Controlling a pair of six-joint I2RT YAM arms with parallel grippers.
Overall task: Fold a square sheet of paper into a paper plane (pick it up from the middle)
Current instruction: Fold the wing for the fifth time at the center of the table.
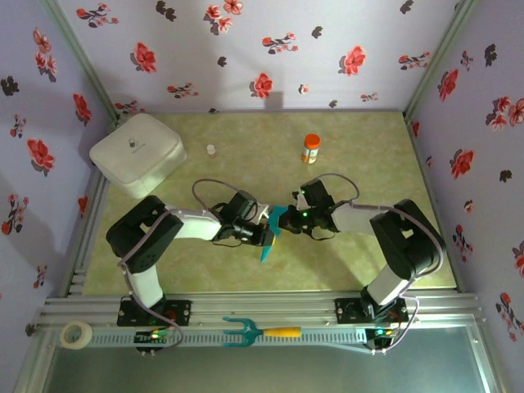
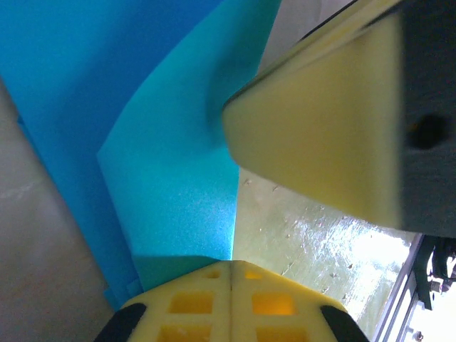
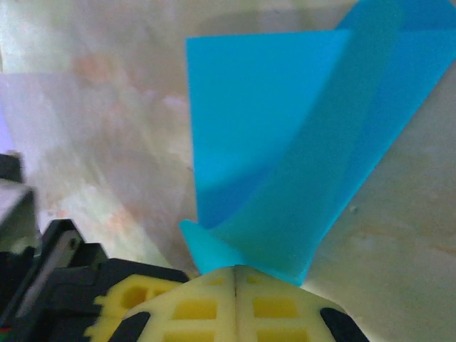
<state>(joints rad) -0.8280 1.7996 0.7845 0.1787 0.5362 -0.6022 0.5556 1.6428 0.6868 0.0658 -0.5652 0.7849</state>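
The teal-blue square sheet of paper (image 1: 271,232) is folded into overlapping layers and held off the table between both grippers, one pointed tip toward the near edge. My left gripper (image 1: 264,235) is shut on the paper's edge (image 2: 171,178), pinching it at its closed fingertips (image 2: 232,267). My right gripper (image 1: 288,221) is shut on the opposite end, and the folded paper (image 3: 285,142) rises from its closed tips (image 3: 235,269). The right gripper's yellow finger (image 2: 320,135) looms close in the left wrist view. Whether the folds make the paper plane's dart shape I cannot tell.
A white rounded box (image 1: 137,153) stands at the back left. A small white cap (image 1: 210,150) and an orange bottle (image 1: 311,148) sit behind the grippers. On the near rail lie a teal pronged tool with a yellow handle (image 1: 260,332) and a tape roll (image 1: 76,334).
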